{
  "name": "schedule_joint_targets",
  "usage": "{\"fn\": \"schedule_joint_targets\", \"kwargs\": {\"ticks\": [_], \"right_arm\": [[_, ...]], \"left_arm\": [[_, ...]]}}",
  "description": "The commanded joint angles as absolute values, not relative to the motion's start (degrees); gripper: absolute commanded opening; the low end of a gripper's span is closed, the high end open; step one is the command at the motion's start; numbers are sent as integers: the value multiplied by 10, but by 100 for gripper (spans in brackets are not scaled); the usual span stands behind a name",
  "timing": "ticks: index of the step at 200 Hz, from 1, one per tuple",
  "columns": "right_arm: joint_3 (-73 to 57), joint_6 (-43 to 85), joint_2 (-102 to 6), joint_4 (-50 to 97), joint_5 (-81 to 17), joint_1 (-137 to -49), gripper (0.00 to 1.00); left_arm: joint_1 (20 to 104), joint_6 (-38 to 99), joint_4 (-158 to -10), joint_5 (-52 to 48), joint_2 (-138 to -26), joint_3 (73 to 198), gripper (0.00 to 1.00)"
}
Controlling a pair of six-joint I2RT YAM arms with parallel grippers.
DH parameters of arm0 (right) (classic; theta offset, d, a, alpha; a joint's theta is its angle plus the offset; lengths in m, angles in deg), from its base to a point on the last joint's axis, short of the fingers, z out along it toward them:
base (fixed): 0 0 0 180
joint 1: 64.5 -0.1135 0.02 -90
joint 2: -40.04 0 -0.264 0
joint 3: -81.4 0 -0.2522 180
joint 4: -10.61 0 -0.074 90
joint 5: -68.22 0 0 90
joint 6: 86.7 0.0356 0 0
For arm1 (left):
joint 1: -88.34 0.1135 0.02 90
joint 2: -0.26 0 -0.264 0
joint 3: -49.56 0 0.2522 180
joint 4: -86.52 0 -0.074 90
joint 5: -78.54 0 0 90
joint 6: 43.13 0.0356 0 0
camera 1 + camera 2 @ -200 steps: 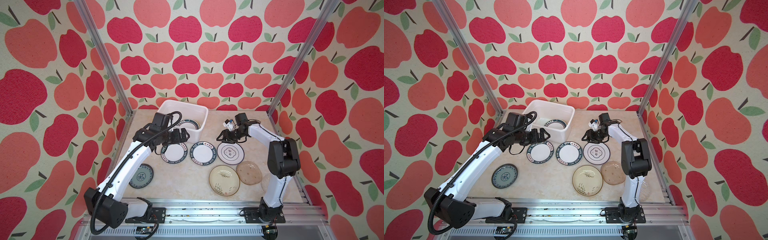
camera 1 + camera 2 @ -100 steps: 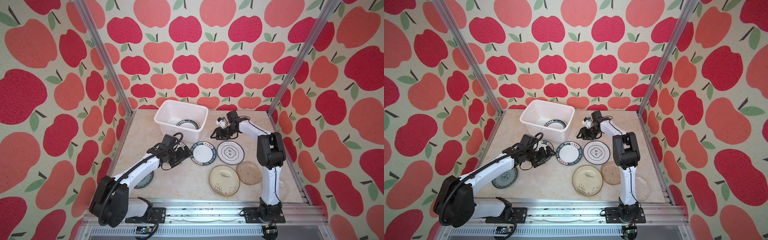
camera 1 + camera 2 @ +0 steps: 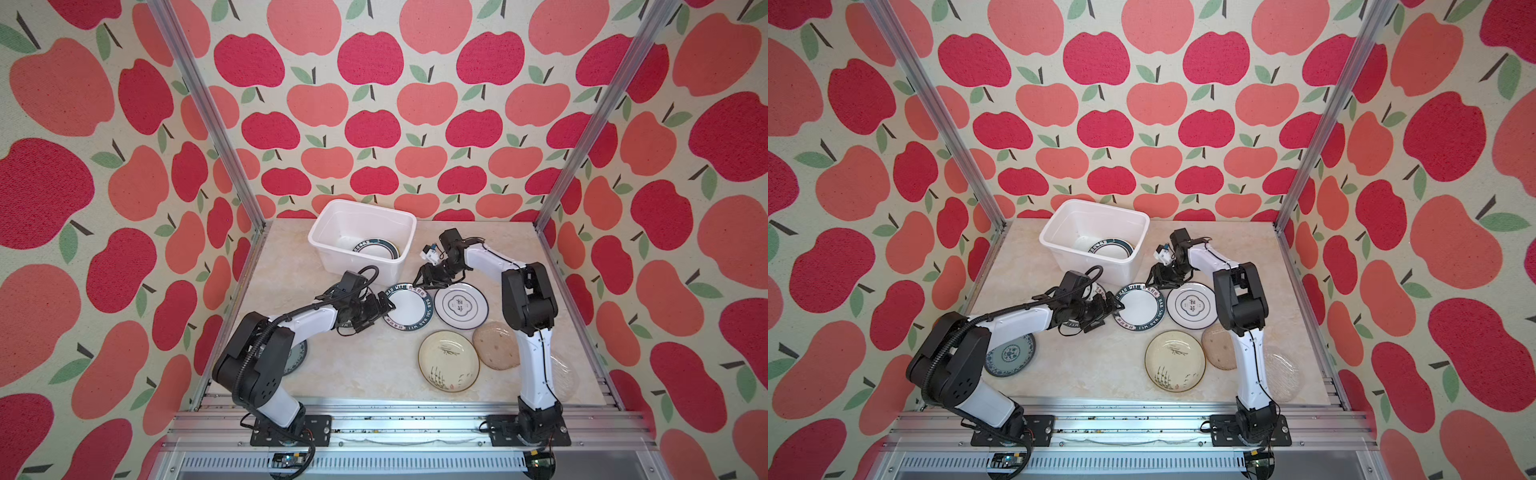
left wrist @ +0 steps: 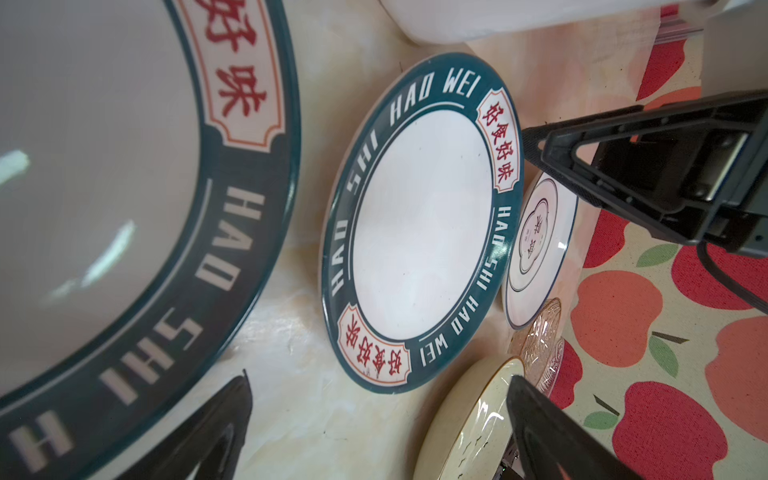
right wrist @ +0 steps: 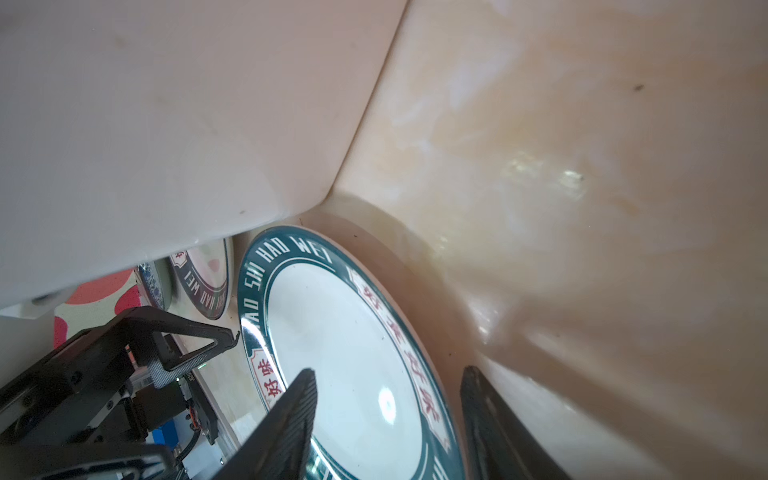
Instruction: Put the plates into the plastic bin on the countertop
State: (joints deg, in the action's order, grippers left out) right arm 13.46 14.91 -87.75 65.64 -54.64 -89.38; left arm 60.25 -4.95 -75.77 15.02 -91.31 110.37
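On the tabletop (image 3: 365, 374), just in front of the bin (image 3: 353, 264): green-rimmed plate (image 3: 408, 306) lying flat, both hands at it. The right hand (image 5: 388, 369) is half spread, fingers straddling the far rim, not yet pinching; the left hand (image 3: 382, 313) is spread wide, empty, at the left rim. A twin plate (image 3: 374, 248) is already in the bin; white plate (image 3: 461, 305) just beside, more still out. Risks, as I judge: two hands contesting one plate could shove it or clash; a shallow pinch on glazed rim may slip; bin wall close by right hand could catch the lift.
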Motion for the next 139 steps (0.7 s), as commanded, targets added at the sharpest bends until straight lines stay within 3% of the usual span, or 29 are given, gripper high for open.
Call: {"fn": "schedule_joint_targets", "kwargs": {"ticks": [1, 75, 139], "right_arm": [[121, 128, -883, 684, -556, -903, 59], [94, 121, -870, 700, -590, -912, 49], [61, 132, -827, 670, -650, -914, 36]], "left_arm": [[600, -50, -778, 160, -926, 1097, 96], [600, -49, -816, 197, -961, 1092, 77], [602, -35, -814, 206, -958, 1094, 76]]}}
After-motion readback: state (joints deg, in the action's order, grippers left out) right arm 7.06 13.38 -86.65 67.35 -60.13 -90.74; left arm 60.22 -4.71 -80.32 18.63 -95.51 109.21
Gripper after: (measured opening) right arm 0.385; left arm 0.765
